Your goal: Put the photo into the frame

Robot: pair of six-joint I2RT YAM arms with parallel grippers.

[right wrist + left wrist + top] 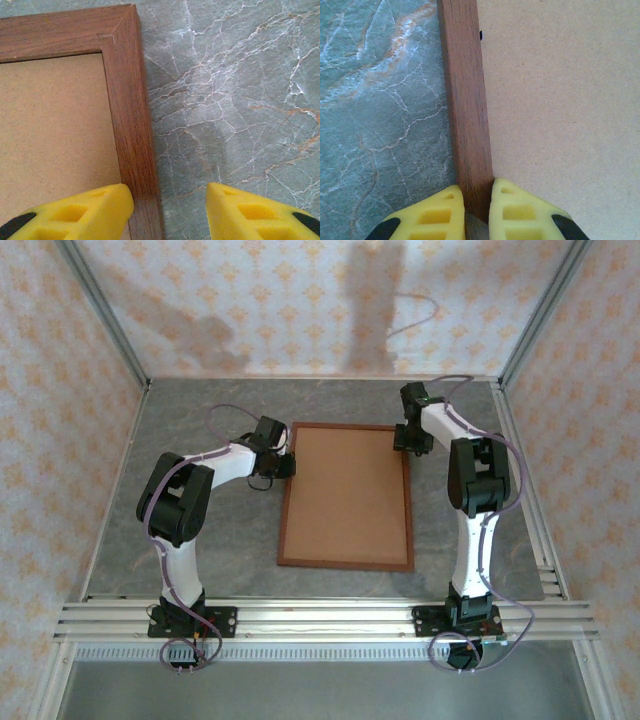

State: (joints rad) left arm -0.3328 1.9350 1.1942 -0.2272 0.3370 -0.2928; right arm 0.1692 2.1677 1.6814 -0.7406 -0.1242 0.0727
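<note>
Top external view: the frame [345,565] lies flat in the middle of the grey marbled surface [220,540], between the two arms. A plain brown board [345,495] fills its opening; whether the photo sits beneath it I cannot tell. The left gripper [477,192] is closed on the left rail, one yellow finger at each side, I think to stop the frame from sliding. The right gripper [170,195] stands about half open astride the right rail near the far corner, holding nothing, perhaps ready to pinch it. No brand or writing is legible on wood or board.
</note>
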